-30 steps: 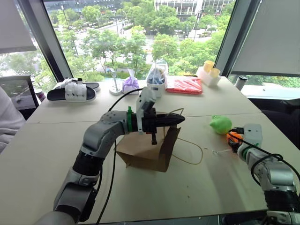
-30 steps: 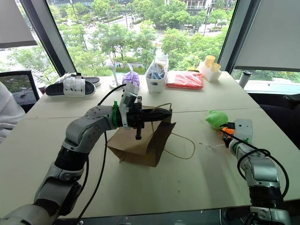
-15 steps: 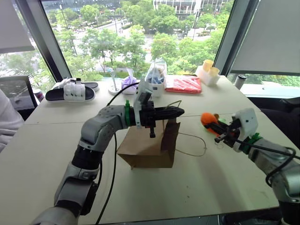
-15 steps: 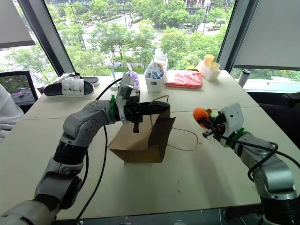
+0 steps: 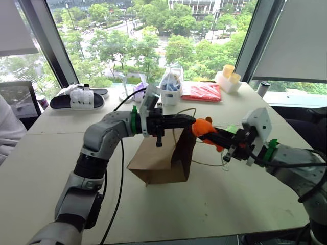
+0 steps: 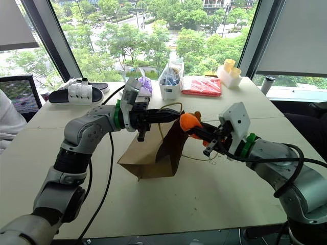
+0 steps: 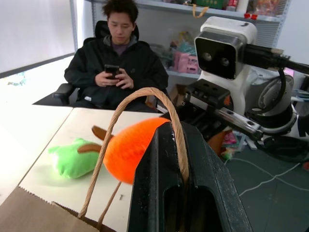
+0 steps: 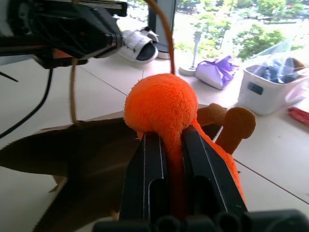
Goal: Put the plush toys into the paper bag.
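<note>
Beige table by windows: my left gripper clenched on paper bag handle, my right gripper grasping orange plush toy at bag mouth; green plush toy on table behind.

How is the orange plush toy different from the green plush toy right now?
The orange plush toy is up in the air, pinched in the right pincer beside the paper bag's open mouth; the green plush toy lies on the table, untouched. The orange one is bright orange with brown bits, while the green one is plain light green. Both are small, soft, rounded toys, and neither is inside the bag yet.
</note>
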Available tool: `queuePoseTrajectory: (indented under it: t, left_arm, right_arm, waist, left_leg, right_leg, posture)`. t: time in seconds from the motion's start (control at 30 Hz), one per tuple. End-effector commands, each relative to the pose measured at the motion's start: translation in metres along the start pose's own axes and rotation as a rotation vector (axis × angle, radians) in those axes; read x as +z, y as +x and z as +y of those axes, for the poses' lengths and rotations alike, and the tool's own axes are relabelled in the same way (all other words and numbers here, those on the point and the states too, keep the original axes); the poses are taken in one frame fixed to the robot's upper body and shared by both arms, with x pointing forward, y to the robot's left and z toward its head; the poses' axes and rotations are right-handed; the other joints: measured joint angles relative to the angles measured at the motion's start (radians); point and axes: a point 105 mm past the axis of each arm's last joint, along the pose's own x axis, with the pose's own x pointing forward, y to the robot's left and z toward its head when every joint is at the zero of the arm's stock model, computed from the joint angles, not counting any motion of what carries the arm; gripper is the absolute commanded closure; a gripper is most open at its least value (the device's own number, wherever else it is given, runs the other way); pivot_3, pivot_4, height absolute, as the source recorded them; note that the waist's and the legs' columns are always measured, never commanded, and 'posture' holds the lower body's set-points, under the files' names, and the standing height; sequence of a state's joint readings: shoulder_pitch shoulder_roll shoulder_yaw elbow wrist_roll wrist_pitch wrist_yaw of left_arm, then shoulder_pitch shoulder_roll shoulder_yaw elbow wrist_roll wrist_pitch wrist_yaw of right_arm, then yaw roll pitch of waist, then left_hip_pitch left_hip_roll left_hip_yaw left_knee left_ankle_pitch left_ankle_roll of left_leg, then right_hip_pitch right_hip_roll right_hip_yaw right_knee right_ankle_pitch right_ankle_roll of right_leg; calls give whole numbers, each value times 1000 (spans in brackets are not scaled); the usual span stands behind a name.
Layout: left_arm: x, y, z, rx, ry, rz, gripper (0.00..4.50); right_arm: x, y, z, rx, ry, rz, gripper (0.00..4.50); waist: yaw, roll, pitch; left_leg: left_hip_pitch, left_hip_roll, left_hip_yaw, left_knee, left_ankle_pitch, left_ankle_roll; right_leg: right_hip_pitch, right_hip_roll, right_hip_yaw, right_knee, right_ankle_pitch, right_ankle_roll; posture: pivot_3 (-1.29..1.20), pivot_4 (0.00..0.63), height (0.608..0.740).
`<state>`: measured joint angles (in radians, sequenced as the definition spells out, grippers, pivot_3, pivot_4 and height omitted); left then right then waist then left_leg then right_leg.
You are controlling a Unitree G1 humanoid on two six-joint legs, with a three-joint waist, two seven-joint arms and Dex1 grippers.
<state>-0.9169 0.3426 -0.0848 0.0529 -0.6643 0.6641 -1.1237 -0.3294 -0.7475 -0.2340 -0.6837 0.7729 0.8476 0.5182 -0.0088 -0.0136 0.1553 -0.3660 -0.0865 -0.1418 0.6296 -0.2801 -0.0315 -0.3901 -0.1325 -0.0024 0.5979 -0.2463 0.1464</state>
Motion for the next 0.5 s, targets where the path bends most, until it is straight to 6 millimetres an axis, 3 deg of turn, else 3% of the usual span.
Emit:
queuePoseTrajectory:
  t: [0.03,0.27,0.5]
  left_arm:
    - [10,3,-2,-17,41,-18,4500]
    - [17,10,-11,-68,30,-46,4500]
    - [14,19,-21,-117,22,-48,4500]
  right_arm:
    - [13,4,17,88,-15,-37,4486]
    - [-3,24,37,242,-124,83,4486]
    - [-21,58,19,286,-215,162,4486]
  waist:
    - [0,0,0]
    - [-2,0,0]
    - [-4,0,0]
  left_leg:
    - [0,0,0,0,0,0]
    - [0,0,1,1,0,0]
    - [-1,0,1,1,0,0]
  right_leg:
    - [0,0,0,0,0,0]
    - [-1,0,0,0,0,0]
    - [-2,0,0,1,0,0]
  posture:
    - [0,150,740]
    - [0,150,740]
    - [0,150,740]
